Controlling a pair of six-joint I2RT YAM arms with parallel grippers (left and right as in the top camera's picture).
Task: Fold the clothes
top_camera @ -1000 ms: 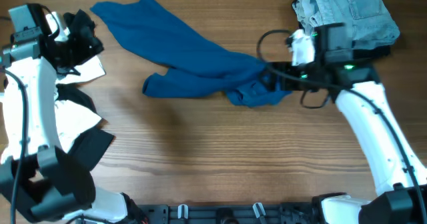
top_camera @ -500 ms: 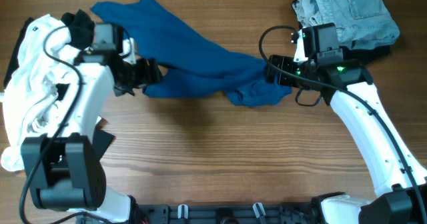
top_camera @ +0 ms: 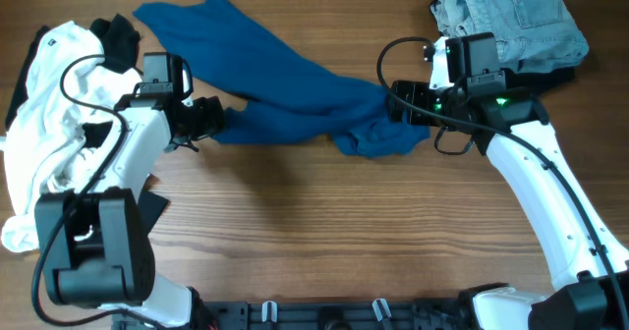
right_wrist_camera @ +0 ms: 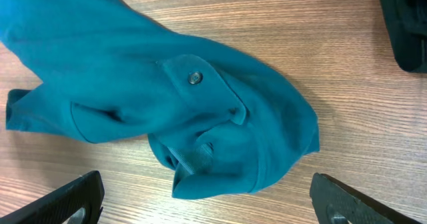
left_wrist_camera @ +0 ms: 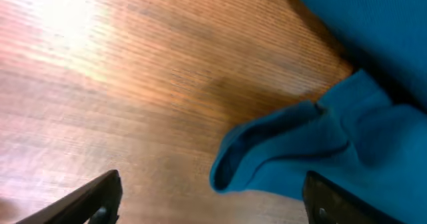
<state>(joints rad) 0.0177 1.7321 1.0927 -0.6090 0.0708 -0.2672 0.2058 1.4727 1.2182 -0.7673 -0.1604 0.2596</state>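
Overhead, the shirt point(top_camera: 295, 94) lies crumpled on a slant across the worktop point(top_camera: 314, 232), with the jeans point(top_camera: 516, 16) in the far right corner. The left fingers point(top_camera: 212, 116) are at its sleeve end and the right fingers point(top_camera: 405, 106) at its bunched end. In the left wrist view, the left fingers point(left_wrist_camera: 93, 197) are spread wide and hold nothing, with the cuff point(left_wrist_camera: 267, 151) lying between them. In the right wrist view, the right fingers point(right_wrist_camera: 70, 199) are fully apart and empty, over the buttoned bunch.

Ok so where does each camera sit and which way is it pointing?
Overhead: above the table, facing straight down; shirt, jeans, both arms.
Left wrist: on left arm, facing down at sleeve; open jaws at bottom corners.
Right wrist: on right arm, facing down at button; open jaws at bottom corners.
Shared: all three show the shirt.
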